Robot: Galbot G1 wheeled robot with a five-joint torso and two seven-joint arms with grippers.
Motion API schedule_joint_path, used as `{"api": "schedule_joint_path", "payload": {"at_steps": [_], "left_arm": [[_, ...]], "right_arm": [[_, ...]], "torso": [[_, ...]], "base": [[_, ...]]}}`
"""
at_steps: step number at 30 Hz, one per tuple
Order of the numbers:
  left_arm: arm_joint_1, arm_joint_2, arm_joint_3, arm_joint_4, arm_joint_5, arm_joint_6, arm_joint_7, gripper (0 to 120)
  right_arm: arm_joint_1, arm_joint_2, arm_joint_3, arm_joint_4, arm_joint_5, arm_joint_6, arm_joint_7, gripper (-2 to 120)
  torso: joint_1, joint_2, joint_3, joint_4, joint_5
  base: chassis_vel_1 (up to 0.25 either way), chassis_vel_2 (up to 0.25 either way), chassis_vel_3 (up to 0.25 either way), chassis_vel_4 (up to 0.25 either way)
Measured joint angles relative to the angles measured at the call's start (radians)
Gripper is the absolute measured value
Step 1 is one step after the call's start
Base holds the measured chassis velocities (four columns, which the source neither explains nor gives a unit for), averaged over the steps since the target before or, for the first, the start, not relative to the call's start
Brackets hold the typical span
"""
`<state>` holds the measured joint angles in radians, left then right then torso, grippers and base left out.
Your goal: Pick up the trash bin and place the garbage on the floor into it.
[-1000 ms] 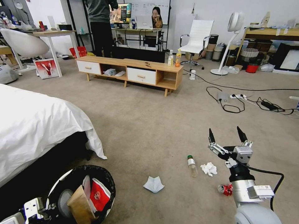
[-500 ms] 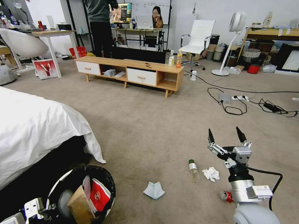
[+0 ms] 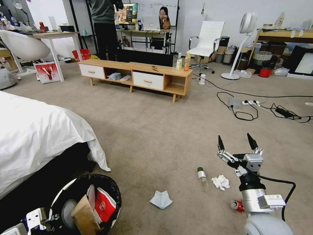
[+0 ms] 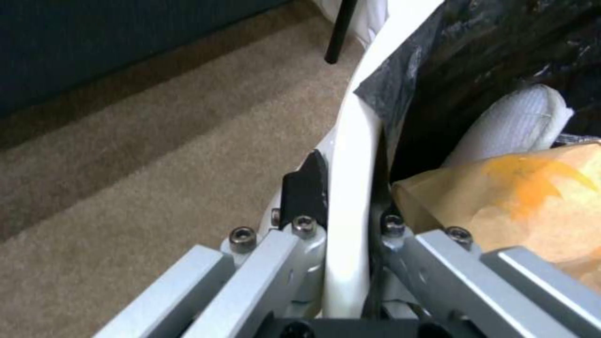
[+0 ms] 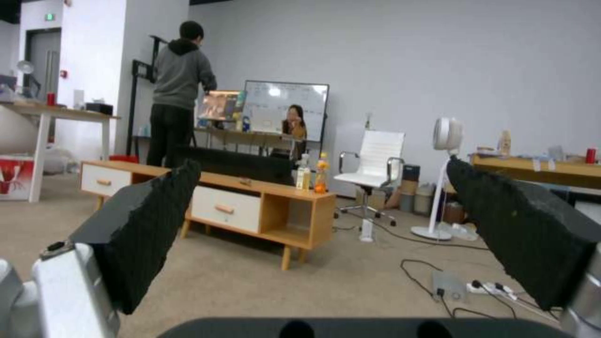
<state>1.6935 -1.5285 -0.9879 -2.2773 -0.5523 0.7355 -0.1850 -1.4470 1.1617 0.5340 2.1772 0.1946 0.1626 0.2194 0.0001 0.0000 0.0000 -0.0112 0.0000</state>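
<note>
Biggest worry first: the trash bin point(image 3: 85, 204) sits at the lower left of the head view, tipped so its mouth faces the camera, and the left gripper point(image 4: 347, 220) is clamped on just the thin white rim with the black bag folded over it. With the cardboard piece point(image 3: 84, 217) and red-white snack packet point(image 3: 103, 205) already leaning out of the opening, any more tilt or a slip on that rim could, I'd guess, dump them back on the floor point(image 3: 156, 130). Next, the right gripper point(image 3: 237, 144) hangs at the lower right with its fingers spread wide and nothing between them, above the litter, not at it. The face mask point(image 3: 161, 199) lies lower middle, the crumpled tissue point(image 3: 220, 182) just beside the little green-capped bottle point(image 3: 202, 178) (a round bottle probably rolls if nudged). The crushed can point(image 3: 236, 205) is tucked right against the right arm, so it could get knocked.
</note>
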Motion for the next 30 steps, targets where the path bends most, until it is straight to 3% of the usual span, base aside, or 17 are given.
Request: {"api": "schedule_joint_path", "payload": {"at_steps": [5,13,15,16,18,20,21,22,24,25,27,30], "left_arm": [[-0.002,-0.001,0.005,0.000,0.002,0.000,0.000,2],[0.000,0.001,0.004,0.000,0.003,0.000,0.000,2],[0.003,0.003,0.000,-0.001,0.001,0.000,0.001,2],[0.003,0.003,0.000,-0.001,0.001,0.000,0.001,2],[0.003,0.005,-0.004,0.001,-0.002,-0.001,0.003,2],[0.003,0.006,-0.005,0.001,-0.002,-0.001,0.003,2],[0.004,0.007,-0.005,0.001,-0.003,-0.002,0.006,2],[0.004,0.007,-0.005,0.001,-0.003,-0.002,0.006,2],[0.005,0.010,-0.006,0.001,-0.005,-0.003,0.011,2],[0.005,0.010,-0.006,0.001,-0.005,-0.003,0.011,2],[0.001,0.015,-0.007,0.007,-0.008,-0.004,0.012,2],[-0.002,0.019,-0.007,0.015,-0.010,-0.005,0.013,2]], "right_arm": [[-0.004,-0.012,0.007,0.005,0.001,-0.005,0.001,100],[-0.007,-0.092,0.046,0.035,0.087,-0.134,0.038,100],[-0.020,-0.155,0.079,0.069,0.237,-0.292,0.102,100],[-0.020,-0.155,0.079,0.069,0.237,-0.292,0.102,100],[-0.032,-0.204,0.125,0.107,0.391,-0.500,0.180,100],[-0.033,-0.210,0.133,0.113,0.423,-0.536,0.194,100],[-0.031,-0.222,0.150,0.128,0.525,-0.631,0.242,100],[-0.031,-0.222,0.150,0.128,0.525,-0.631,0.242,100],[-0.022,-0.234,0.173,0.143,0.685,-0.760,0.303,100],[-0.022,-0.234,0.173,0.143,0.685,-0.760,0.303,100],[-0.019,-0.254,0.189,0.148,0.807,-0.875,0.358,100],[-0.024,-0.272,0.197,0.144,0.845,-0.904,0.371,100]], "torso": [[0.000,0.000,0.000,0.0000,0.0000],[0.000,0.000,0.000,0.0000,0.0000],[0.000,0.000,0.000,0.0001,0.0001],[0.000,0.000,0.000,0.0001,0.0001],[0.000,0.000,0.000,-0.0001,0.0001],[0.000,0.000,0.000,-0.0001,0.0001],[0.000,0.000,0.000,-0.0001,-0.0001],[0.000,0.000,0.000,-0.0001,-0.0001],[0.000,0.000,0.000,0.0001,0.0001],[0.000,0.000,0.000,0.0001,0.0001],[0.000,0.000,0.000,0.0001,0.0001],[0.000,0.000,0.000,0.0001,0.0001]], "base": [[0.000,0.000,0.000,0.000],[0.000,0.000,0.000,0.000],[0.000,0.000,0.000,0.000],[0.000,0.000,0.000,0.000],[0.000,0.000,0.000,0.000],[0.000,0.000,0.000,0.000],[0.000,0.000,0.000,0.000],[0.000,0.000,0.000,0.000],[0.000,0.000,0.000,0.000],[0.000,0.000,0.000,0.000],[0.000,0.000,0.000,0.000],[0.000,0.000,0.000,0.000]]}}
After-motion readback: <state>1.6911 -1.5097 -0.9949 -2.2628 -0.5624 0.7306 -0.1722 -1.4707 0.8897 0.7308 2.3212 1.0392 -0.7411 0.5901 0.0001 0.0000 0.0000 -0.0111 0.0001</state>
